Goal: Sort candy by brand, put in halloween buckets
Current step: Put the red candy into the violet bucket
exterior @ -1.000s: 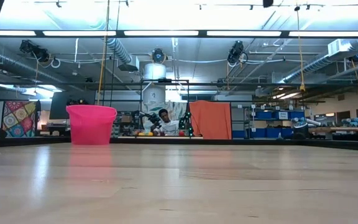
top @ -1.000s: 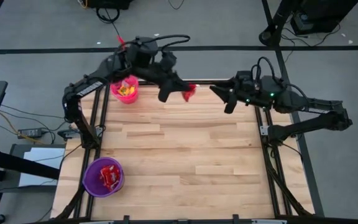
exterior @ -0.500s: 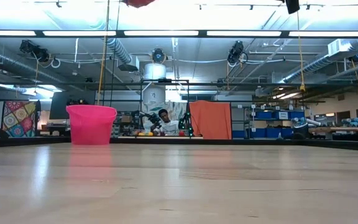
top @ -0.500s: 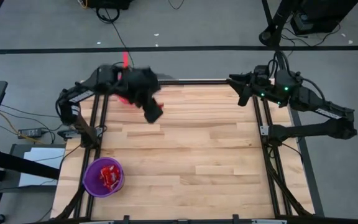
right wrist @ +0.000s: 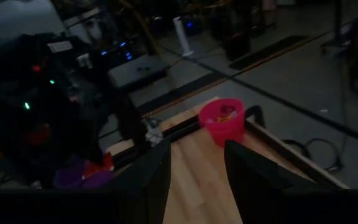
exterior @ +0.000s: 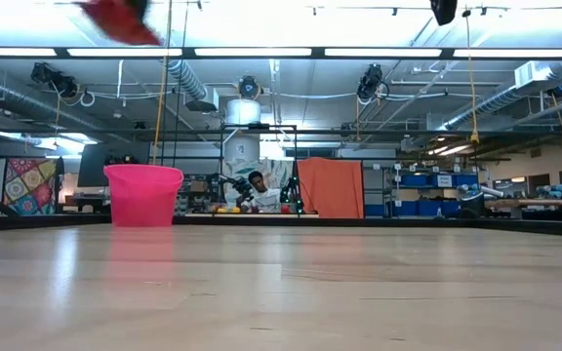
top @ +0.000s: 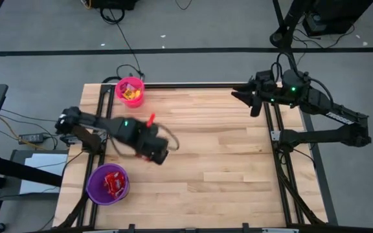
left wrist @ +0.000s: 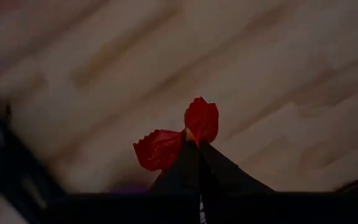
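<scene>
A shiny red candy [left wrist: 194, 124] sticks out past the fingertips of my left gripper [left wrist: 197, 148], which is shut on it. That gripper [top: 155, 153] points down over the left half of the table, between the two buckets. The low view shows the candy [exterior: 120, 19] high above the wood. The pink bucket [top: 129, 90] stands at the far left corner with yellow candy inside. The purple bucket [top: 107, 183] stands at the near left with red candy in it. My right gripper [right wrist: 194, 180] waits open at the far right corner [top: 245, 100]. My left gripper pinches the red candy's wrapper [left wrist: 190, 134] between its two shut fingertips, coming from above and pointing down. The wrapper fans out beyond the tips in two crumpled lobes. The candy is lifted clear of the table.
Bare wood [top: 219, 155] fills the middle and right of the table. Black frame rails [top: 102, 129] run along the left and right edges. A person sits far off in the room behind [exterior: 259, 190].
My left gripper has swung from the middle of the far edge toward the near left and come down. It has tipped from nearly level to pointing down, with the red candy still in it. My right gripper has drawn back to the far right corner.
</scene>
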Robot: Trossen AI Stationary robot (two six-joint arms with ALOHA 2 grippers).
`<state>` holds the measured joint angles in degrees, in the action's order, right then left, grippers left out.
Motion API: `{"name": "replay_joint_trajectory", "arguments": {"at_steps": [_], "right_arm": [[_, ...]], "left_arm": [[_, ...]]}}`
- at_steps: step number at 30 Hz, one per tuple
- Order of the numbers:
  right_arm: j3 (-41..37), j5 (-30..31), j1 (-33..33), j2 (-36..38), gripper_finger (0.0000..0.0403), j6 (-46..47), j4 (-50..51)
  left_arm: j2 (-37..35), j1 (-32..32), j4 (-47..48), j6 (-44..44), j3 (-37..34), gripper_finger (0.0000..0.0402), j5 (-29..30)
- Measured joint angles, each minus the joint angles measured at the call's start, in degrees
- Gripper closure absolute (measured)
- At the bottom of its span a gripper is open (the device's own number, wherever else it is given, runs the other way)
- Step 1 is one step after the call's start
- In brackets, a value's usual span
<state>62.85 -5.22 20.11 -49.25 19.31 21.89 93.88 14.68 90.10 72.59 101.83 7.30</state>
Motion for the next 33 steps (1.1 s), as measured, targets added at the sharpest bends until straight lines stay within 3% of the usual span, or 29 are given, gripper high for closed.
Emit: {"name": "replay_joint_trajectory", "arguments": {"at_steps": [10,20,24,33], "right_arm": [[0.00,-7.17,2.49,-0.27,0.0241,-0.95,1.15],[0.00,-10.08,4.64,-0.27,0.0241,-0.96,2.15],[0.00,-10.79,4.90,-0.24,0.0241,-0.92,2.15],[0.00,-10.98,4.90,-0.24,0.0241,0.02,2.10]], "left_arm": [[-4.43,12.12,-0.11,30.96,-11.74,0.0401,-4.96],[-9.06,23.19,-0.12,52.05,-18.33,0.0401,-12.72],[-10.25,25.20,-0.11,53.89,-23.08,0.0401,-19.03],[-13.31,25.55,-5.98,53.75,-32.23,0.0401,-20.23]]}}
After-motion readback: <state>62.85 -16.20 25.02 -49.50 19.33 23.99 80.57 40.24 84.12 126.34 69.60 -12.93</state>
